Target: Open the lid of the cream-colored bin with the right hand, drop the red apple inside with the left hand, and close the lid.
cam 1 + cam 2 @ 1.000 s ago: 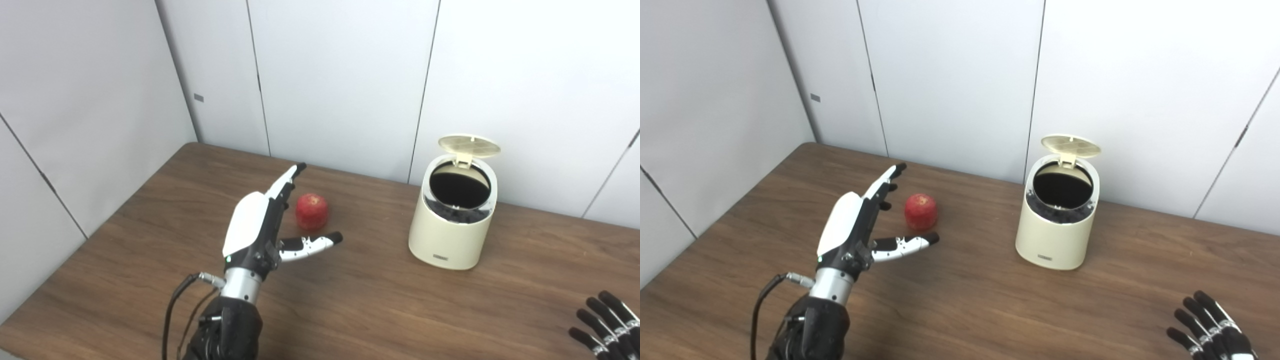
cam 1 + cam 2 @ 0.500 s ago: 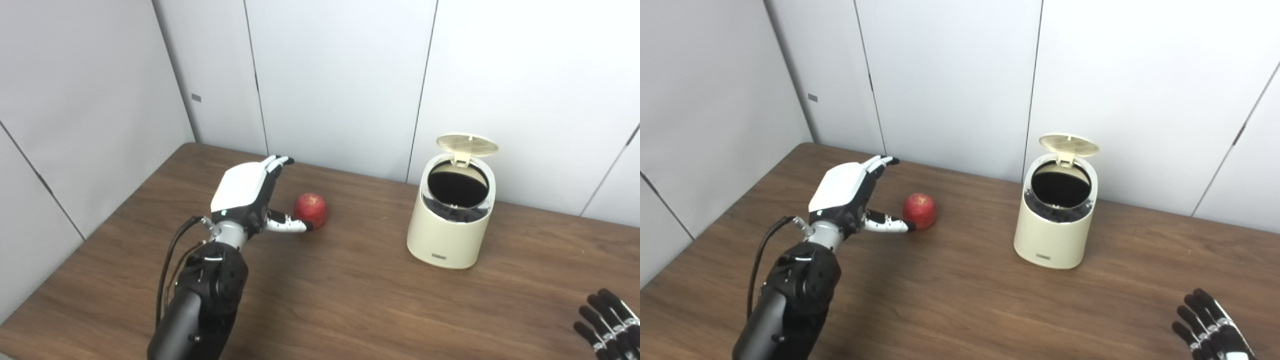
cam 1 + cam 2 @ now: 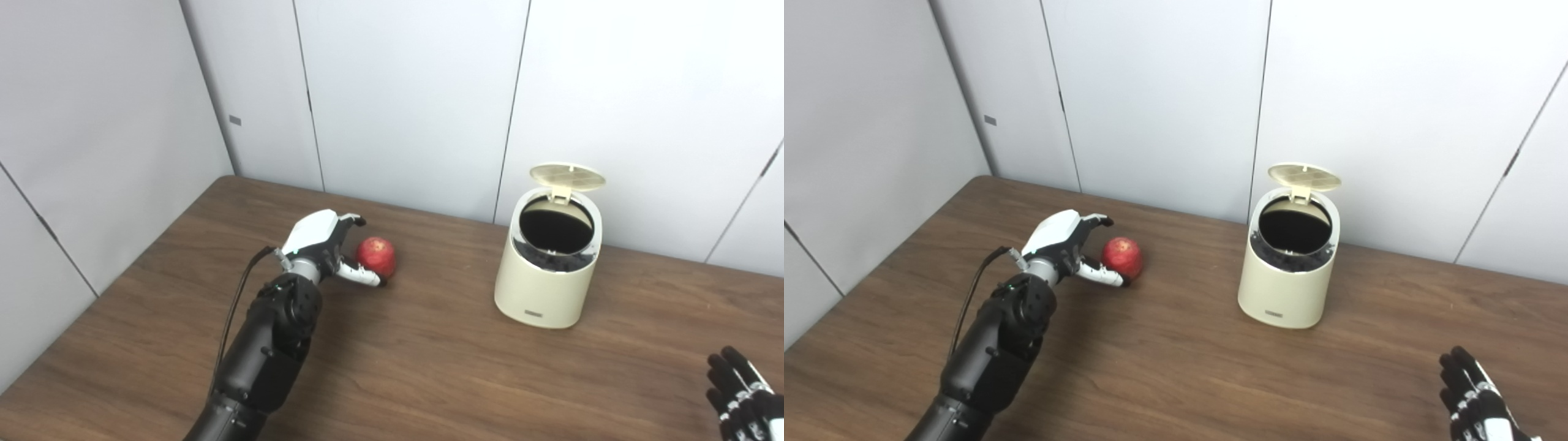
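The red apple (image 3: 378, 256) rests on the brown table (image 3: 429, 367), left of centre. My left hand (image 3: 324, 240) is right beside its left side, open, thumb stretched along the apple's front and fingers curving toward its far side, not closed on it. The cream-colored bin (image 3: 548, 269) stands to the right with its round lid (image 3: 568, 176) tipped up at the back, showing a dark inside. My right hand (image 3: 738, 395) sits low at the bottom right corner, open, fingers close together, far from the bin.
White wall panels (image 3: 398, 92) close off the table's back and left sides. The table's left edge (image 3: 110, 288) runs diagonally near my left arm. A black cable (image 3: 236, 306) loops along the left forearm.
My left hand has reached forward and down to the apple, turning so thumb and fingers flank it. The right hand has barely moved. The view has shifted a little.
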Controlling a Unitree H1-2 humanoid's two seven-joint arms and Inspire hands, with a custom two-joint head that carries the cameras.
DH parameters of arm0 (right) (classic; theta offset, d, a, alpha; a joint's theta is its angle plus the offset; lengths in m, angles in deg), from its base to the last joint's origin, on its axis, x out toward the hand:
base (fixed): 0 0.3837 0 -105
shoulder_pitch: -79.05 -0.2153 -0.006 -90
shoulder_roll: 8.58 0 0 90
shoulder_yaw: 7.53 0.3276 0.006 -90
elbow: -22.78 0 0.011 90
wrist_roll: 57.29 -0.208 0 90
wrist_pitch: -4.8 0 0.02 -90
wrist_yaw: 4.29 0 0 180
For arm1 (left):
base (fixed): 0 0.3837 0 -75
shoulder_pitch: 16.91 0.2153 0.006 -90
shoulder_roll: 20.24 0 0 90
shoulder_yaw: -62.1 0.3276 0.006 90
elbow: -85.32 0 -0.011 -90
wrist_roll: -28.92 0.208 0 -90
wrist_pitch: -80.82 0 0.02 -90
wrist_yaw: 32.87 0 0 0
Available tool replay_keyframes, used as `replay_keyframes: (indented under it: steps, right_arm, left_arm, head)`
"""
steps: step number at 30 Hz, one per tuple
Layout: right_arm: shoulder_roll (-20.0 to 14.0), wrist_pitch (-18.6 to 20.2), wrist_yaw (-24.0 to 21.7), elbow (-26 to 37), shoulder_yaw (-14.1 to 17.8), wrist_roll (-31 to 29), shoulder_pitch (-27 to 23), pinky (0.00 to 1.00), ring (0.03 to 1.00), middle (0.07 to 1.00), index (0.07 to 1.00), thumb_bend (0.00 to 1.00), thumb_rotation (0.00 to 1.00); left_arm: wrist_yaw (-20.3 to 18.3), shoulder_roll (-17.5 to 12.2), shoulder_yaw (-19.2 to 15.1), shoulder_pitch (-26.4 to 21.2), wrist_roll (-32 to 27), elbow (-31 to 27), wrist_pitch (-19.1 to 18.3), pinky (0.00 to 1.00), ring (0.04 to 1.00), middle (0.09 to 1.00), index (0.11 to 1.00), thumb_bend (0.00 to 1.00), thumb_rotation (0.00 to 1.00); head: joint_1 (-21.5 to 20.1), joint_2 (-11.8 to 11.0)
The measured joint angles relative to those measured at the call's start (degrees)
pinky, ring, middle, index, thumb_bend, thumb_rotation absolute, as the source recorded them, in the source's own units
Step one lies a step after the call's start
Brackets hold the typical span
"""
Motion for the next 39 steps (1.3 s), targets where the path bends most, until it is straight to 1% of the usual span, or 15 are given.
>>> replay_keyframes:
  steps: [2,5,7,8,9,10,13,16,21,23,27,30,34,37,39]
  right_arm:
    - [0.2,0.1,0.3,0.8,-0.3,0.6,0.0,1.00,0.986,0.938,0.932,0.59,0.88]
    - [0.2,0.3,1.0,0.9,-0.9,2.0,0.0,1.00,0.988,0.945,0.918,0.58,0.89]
    - [0.2,1.3,1.3,1.1,-1.2,3.0,0.0,1.00,0.998,0.959,0.911,0.55,0.89]
    - [0.2,1.5,1.3,1.2,-1.4,3.1,0.0,1.00,0.999,0.962,0.912,0.54,0.89]
    - [0.3,1.6,1.3,1.2,-1.4,3.1,0.0,1.00,1.000,0.963,0.914,0.53,0.89]
    - [0.3,1.6,1.3,1.2,-1.4,3.1,0.0,1.00,1.000,0.960,0.915,0.50,0.89]
    - [0.6,1.6,1.4,1.2,-1.4,3.1,-0.1,1.00,1.000,0.957,0.909,0.49,0.88]
    - [1.0,1.8,1.6,1.2,-1.4,2.9,-0.1,1.00,1.000,0.961,0.904,0.47,0.88]
    - [1.0,1.8,1.6,1.2,-0.9,2.6,-0.1,1.00,1.000,0.960,0.904,0.46,0.88]
    - [1.0,1.8,1.5,1.2,-0.7,2.0,-0.1,1.00,1.000,0.957,0.908,0.46,0.88]
    - [1.0,1.8,1.5,1.2,-0.6,1.6,-0.2,1.00,1.000,0.955,0.916,0.47,0.88]
    - [1.0,1.8,1.5,1.2,-0.6,1.6,-0.2,1.00,1.000,0.958,0.920,0.46,0.90]
    - [1.0,1.9,1.4,1.2,-0.3,-0.2,-0.3,1.00,1.000,0.969,0.926,0.49,0.94]
    - [1.0,2.0,1.4,1.2,0.0,-1.0,-0.6,1.00,1.000,0.960,0.922,0.55,0.93]
    - [1.0,2.4,1.4,1.3,0.1,-1.5,-0.7,1.00,1.000,0.962,0.925,0.54,0.93]
  left_arm:
    - [0.6,0.2,0.3,-0.9,-1.3,1.2,-0.1,0.72,0.899,0.919,0.889,0.96,0.29]
    - [1.2,0.1,0.8,-2.1,-2.4,2.8,-0.1,0.72,0.908,0.931,0.923,0.96,0.29]
    - [2.1,0.1,1.0,-2.6,-3.4,3.8,-0.1,0.76,0.929,0.947,0.927,0.94,0.27]
    - [2.1,0.1,1.0,-2.8,-3.8,4.6,-0.1,0.76,0.929,0.950,0.923,0.94,0.27]
    - [2.3,0.1,1.0,-2.9,-4.0,5.0,-0.2,0.75,0.920,0.948,0.916,0.94,0.26]
    - [2.4,0.1,1.0,-3.1,-4.3,5.2,-0.2,0.72,0.885,0.932,0.898,0.93,0.24]
    - [2.7,0.1,1.0,-3.6,-5.3,5.8,-0.2,0.69,0.843,0.903,0.876,0.92,0.21]
    - [3.5,-0.2,1.7,-3.7,-5.8,5.9,-0.2,0.65,0.785,0.865,0.829,0.90,0.19]
    - [4.2,-0.9,2.8,-3.7,-6.7,6.0,-0.2,0.64,0.752,0.834,0.771,0.88,0.16]
    - [4.3,-1.3,3.5,-3.7,-6.8,6.0,-0.2,0.63,0.747,0.824,0.752,0.87,0.15]
    - [4.2,-1.9,4.3,-3.7,-6.7,6.0,-0.2,0.61,0.728,0.809,0.725,0.86,0.14]
    - [3.9,-2.1,4.3,-3.7,-6.7,6.0,-0.2,0.60,0.716,0.800,0.713,0.84,0.10]
    - [3.0,-2.2,4.1,-3.7,-6.6,5.9,-0.1,0.63,0.737,0.787,0.695,0.83,0.06]
    - [2.9,-2.3,4.2,-3.7,-6.5,5.9,-0.1,0.61,0.710,0.767,0.657,0.82,0.02]
    - [2.6,-2.3,4.5,-3.7,-5.7,5.9,-0.1,0.60,0.698,0.747,0.643,0.79,0.00]
  head:
    - [-0.5,-0.2]
    - [-0.9,-0.2]
    - [-1.5,-0.3]
    - [-1.5,-0.3]
    - [-1.7,-0.4]
    - [-1.7,-0.4]
    - [-1.8,-0.4]
    - [-2.1,-0.4]
    - [-2.2,-0.4]
    - [-2.0,0.0]
    - [-2.1,0.3]
    - [-2.2,0.4]
    - [-2.3,0.6]
    - [-2.3,0.6]
    - [-2.4,1.0]
